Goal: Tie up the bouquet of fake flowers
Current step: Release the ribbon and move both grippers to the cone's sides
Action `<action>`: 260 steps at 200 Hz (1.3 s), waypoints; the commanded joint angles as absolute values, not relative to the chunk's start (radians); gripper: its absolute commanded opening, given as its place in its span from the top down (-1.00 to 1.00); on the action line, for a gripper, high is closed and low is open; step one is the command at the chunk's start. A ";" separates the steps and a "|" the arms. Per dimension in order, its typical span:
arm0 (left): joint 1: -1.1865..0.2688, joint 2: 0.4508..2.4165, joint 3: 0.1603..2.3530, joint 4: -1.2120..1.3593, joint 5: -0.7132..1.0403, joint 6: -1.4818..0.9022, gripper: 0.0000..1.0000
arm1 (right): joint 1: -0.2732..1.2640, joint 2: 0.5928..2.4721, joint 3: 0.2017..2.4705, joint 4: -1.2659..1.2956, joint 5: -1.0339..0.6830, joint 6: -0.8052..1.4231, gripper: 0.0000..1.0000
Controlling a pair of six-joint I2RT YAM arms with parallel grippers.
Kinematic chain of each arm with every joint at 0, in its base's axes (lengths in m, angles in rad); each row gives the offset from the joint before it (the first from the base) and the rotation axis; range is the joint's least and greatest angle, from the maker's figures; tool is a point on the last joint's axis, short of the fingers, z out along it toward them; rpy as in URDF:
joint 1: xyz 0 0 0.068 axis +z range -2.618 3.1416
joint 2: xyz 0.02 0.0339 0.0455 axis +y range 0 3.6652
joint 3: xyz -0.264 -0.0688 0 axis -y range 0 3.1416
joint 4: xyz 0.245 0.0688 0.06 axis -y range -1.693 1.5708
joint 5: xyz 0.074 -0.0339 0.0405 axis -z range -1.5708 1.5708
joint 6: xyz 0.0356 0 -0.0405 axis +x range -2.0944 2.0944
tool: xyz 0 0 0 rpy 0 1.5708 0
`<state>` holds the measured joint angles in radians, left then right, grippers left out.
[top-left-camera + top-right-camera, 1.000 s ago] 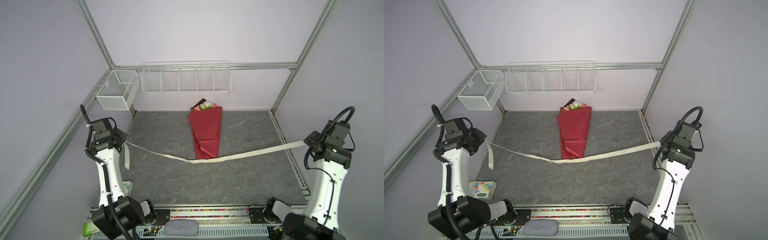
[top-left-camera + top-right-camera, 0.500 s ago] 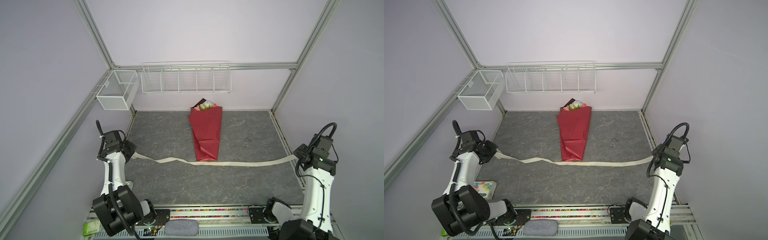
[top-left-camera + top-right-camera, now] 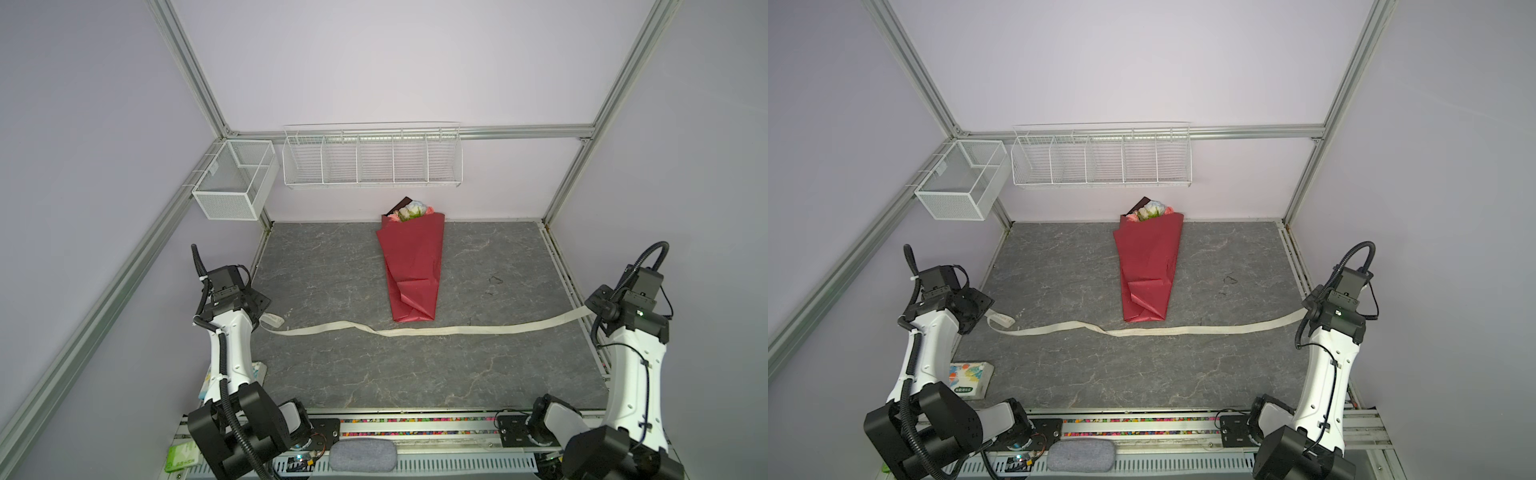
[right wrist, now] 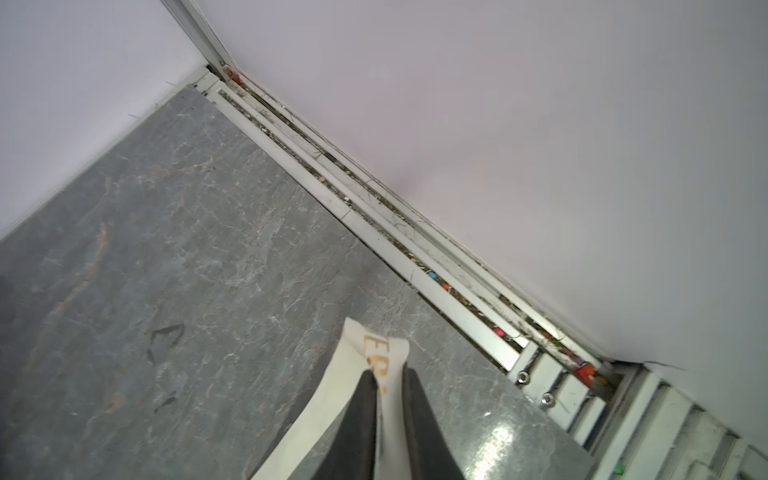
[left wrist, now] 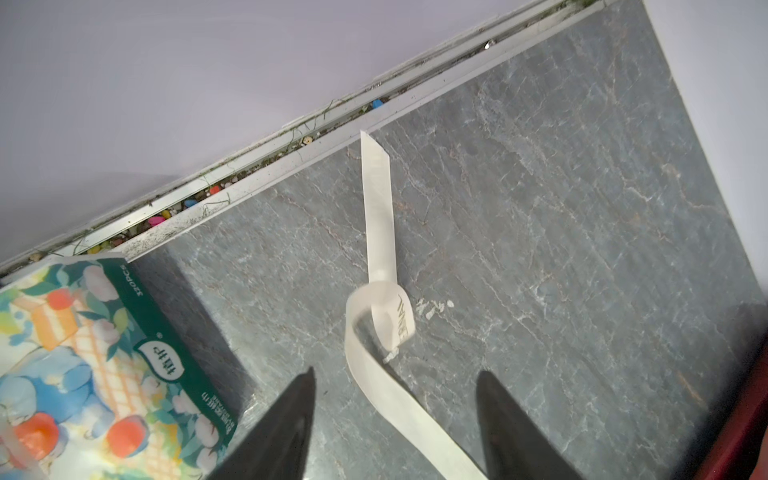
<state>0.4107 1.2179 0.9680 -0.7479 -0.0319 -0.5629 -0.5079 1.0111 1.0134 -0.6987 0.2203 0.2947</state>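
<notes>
The bouquet of fake flowers (image 3: 413, 266) (image 3: 1150, 266) lies wrapped in red paper at the middle back of the table, blooms (image 3: 411, 211) toward the back wall. A cream ribbon (image 3: 415, 331) (image 3: 1163, 331) runs across the table just in front of its stem end. My left gripper (image 5: 397, 371) (image 3: 261, 308) is open at the left edge, and the ribbon (image 5: 376, 208) lies loose and curled between its fingers. My right gripper (image 4: 388, 370) (image 3: 598, 305) is shut on the ribbon's other end (image 4: 374, 345), lifted slightly off the table at the right edge.
A colourful tissue box (image 3: 969, 376) (image 5: 83, 365) sits by the left arm's base. Two white wire baskets (image 3: 232, 183) (image 3: 372, 160) hang on the back and left walls. Aluminium rails (image 4: 415, 249) edge the grey table, and a grey pad (image 3: 363, 455) lies at the front.
Both arms came down, so the once-taut, raised ribbon now rests slack on the table. My left gripper opened and let go of its ribbon end, which dropped and curled.
</notes>
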 commanded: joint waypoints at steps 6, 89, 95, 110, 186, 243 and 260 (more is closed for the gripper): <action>0.416 1.196 1.003 -0.825 -0.055 -0.543 -0.98 | -0.505 0.995 1.047 -0.724 0.184 0.300 0.28; 0.320 1.046 0.833 -0.567 0.483 -0.596 -0.73 | -0.351 1.057 1.044 -0.755 -0.333 0.352 -0.37; 0.288 1.048 0.831 -0.575 0.467 -0.589 -0.73 | -0.307 1.068 1.030 -0.763 -0.299 0.356 -0.37; 0.211 1.060 0.819 -0.580 0.462 -0.583 -0.74 | -0.201 1.086 0.978 -0.770 -0.199 0.390 -0.37; 0.127 1.073 0.717 -0.487 0.585 -0.589 -0.70 | -0.152 1.138 0.707 -0.597 -0.265 0.489 -0.34; -0.130 1.396 0.832 -0.194 0.673 -0.704 -0.80 | -0.022 1.286 0.760 -0.331 -0.468 0.580 -0.38; -0.181 1.528 0.949 -0.217 0.649 -0.679 -0.87 | 0.031 1.348 0.791 -0.199 -0.495 0.620 -0.41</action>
<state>-0.1192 1.3949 0.8078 -0.3237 0.6315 -0.6617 -0.0319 1.2800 0.7380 -0.4259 -0.3935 0.5495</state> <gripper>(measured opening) 0.917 0.694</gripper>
